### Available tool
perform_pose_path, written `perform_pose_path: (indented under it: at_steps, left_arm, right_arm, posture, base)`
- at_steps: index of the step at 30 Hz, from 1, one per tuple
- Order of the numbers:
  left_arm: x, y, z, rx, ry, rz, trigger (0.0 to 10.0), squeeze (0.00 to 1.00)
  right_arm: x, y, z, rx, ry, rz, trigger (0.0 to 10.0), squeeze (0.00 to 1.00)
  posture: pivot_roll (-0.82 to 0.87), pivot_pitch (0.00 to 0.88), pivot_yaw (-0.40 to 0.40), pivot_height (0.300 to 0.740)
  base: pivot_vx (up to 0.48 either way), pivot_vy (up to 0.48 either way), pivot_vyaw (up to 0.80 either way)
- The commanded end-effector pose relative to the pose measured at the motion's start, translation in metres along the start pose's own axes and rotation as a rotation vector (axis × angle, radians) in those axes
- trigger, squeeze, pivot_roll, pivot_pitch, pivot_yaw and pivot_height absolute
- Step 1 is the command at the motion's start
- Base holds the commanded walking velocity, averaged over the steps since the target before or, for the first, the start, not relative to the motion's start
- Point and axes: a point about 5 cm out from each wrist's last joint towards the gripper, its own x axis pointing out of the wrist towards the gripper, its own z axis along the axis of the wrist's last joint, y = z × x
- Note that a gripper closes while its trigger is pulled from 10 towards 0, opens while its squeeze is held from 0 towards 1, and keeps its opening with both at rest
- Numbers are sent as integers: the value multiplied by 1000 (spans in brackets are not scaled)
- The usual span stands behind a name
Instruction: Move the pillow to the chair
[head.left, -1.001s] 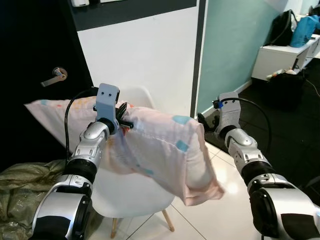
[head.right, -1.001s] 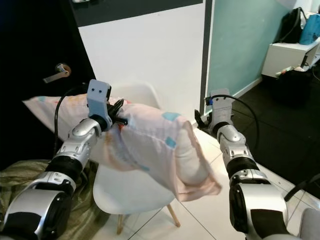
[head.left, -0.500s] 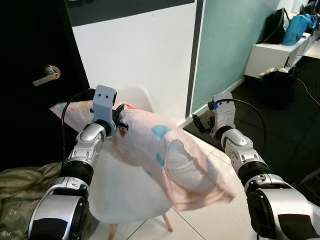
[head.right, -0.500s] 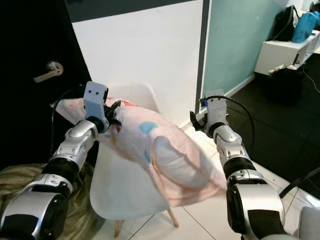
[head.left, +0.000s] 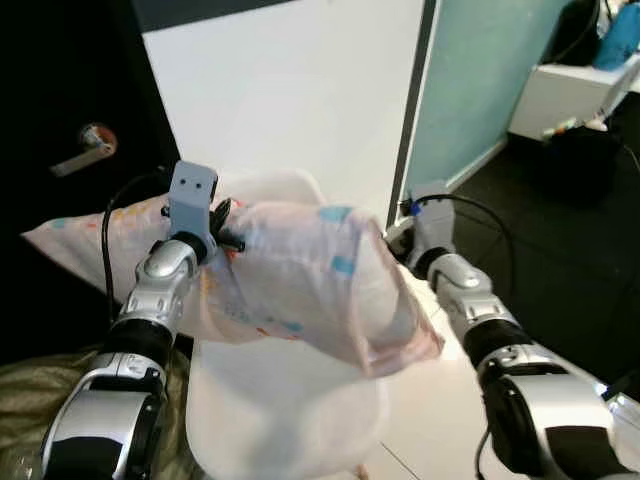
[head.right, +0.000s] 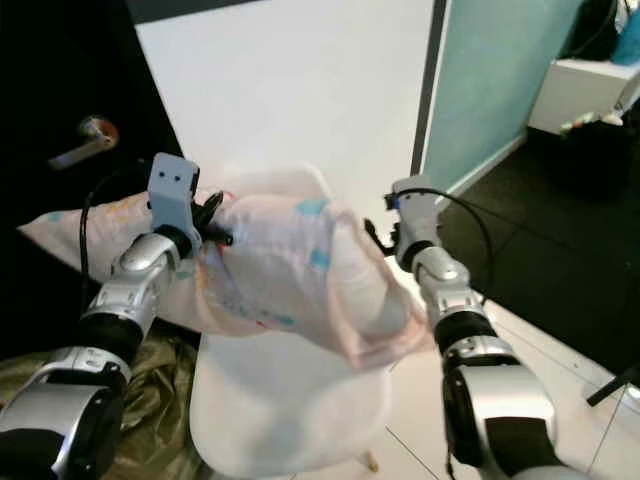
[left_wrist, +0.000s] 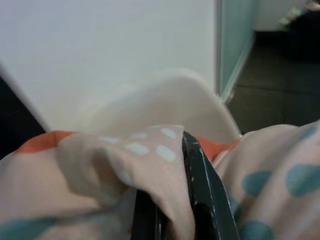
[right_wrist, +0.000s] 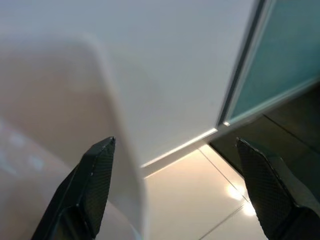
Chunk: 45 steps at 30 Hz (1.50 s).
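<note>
Pillow (head.left: 300, 285) is up in the air, just above the white chair (head.left: 290, 415), so the carrying part looks nearly done. My guess is that what is left is to lower it onto the seat and let go.

At the middle left of the head picture, the left tool (head.left: 222, 232) has its two black fingers (left_wrist: 202, 185) pinching a fold of the pink, spotted cloth. From there the pillow hangs across the middle of the frame. Its long way runs side to side: one end pokes out far left, in front of the dark door (head.left: 60, 120), and the other end droops down toward the lower right, past the right edge of the seat.

Just beside that drooping end, at the middle right, is the right tool (right_wrist: 175, 192). Its fingers are spread wide and hold nothing; between them you see the wall and the shiny floor (right_wrist: 200, 190).
</note>
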Motion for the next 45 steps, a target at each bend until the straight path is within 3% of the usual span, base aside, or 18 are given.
perform_pose_path:
  at_steps: [1, 15, 20, 23, 27, 28, 31, 32, 33, 34, 35, 36, 38, 40, 41, 42, 45]
  left_arm:
    - [2, 4, 24, 43, -102, -8, 10000, 0]
    - [1, 7, 12, 104, -11, 47, 10000, 0]
    - [-9, 33, -8, 139, 111, 223, 10000, 0]
    - [-15, 45, -18, 130, 176, 320, 10000, 0]
    - [-19, 49, -26, 126, 228, 365, 10000, 0]
    - [-19, 47, -32, 72, 257, 381, 10000, 0]
    - [-19, 45, -34, 48, 263, 384, 10000, 0]
    - [-17, 40, -36, -23, 267, 393, 10000, 0]
    - [-17, 40, -36, -23, 267, 393, 10000, 0]
    - [-14, 35, -35, -120, 258, 392, 10000, 0]
    - [-9, 29, -32, -268, 243, 390, 10000, 0]
    - [-9, 29, -32, -268, 243, 390, 10000, 0]
    - [-3, 23, -28, -375, 233, 382, 10000, 0]
    - [-3, 23, -28, -375, 233, 382, 10000, 0]
    - [3, 16, -23, -441, 221, 359, 10000, 0]
    - [3, 16, -23, -441, 221, 359, 10000, 0]
    - [19, -12, -10, -589, 212, 249, 10000, 0]
  right_arm:
    - [2, 9, 0, 1, 1, 26, 10000, 0]
    - [2, 14, -6, -34, 34, 53, 10000, 0]
    - [-1, 25, -24, -100, 135, 128, 10000, 0]
    - [-3, 27, -30, -87, 167, 134, 10000, 0]
    - [-3, 24, -31, -64, 183, 112, 10000, 0]
    - [-3, 21, -31, -42, 188, 89, 10000, 0]
    - [-3, 19, -30, -36, 187, 82, 10000, 0]
    - [-3, 16, -28, -33, 183, 62, 10000, 0]
    - [-3, 16, -28, -33, 183, 62, 10000, 0]
    - [-3, 14, -28, -34, 182, 54, 10000, 0]
    - [-3, 11, -27, -35, 180, 45, 10000, 0]
    - [-3, 11, -27, -35, 180, 45, 10000, 0]
    - [-4, 10, -26, -37, 177, 41, 10000, 0]
    - [-4, 10, -26, -37, 177, 41, 10000, 0]
    - [-4, 8, -26, -36, 175, 35, 10000, 0]
    - [-4, 8, -26, -36, 175, 35, 10000, 0]
    - [-4, 7, -24, -30, 169, 31, 10000, 0]
  posture:
    - [-242, 14, 62, 740]
    - [-240, 25, 64, 740]
    - [-237, 37, 67, 740]
    - [-234, 43, 70, 740]
    - [-234, 45, 72, 735]
    - [-234, 50, 76, 725]
    - [-235, 52, 78, 720]
    - [-237, 56, 81, 710]
    - [-237, 56, 81, 710]
    - [-240, 62, 85, 705]
    - [-244, 66, 91, 695]
    - [-244, 66, 91, 695]
    - [-247, 69, 97, 685]
    - [-247, 69, 97, 685]
    - [-251, 72, 101, 680]
    - [-251, 72, 101, 680]
    - [-255, 77, 111, 665]
  base:
    - [0, 0, 0]
    - [0, -194, 0]
    - [0, 0, 0]
    - [0, 0, 0]
    - [0, 0, 0]
    - [0, 0, 0]
    - [0, 0, 0]
    - [0, 0, 0]
    - [0, 0, 0]
    - [0, 0, 0]
    - [0, 0, 0]
    - [0, 0, 0]
    - [0, 0, 0]
    - [0, 0, 0]
    - [0, 0, 0]
    - [0, 0, 0]
    - [0, 0, 0]
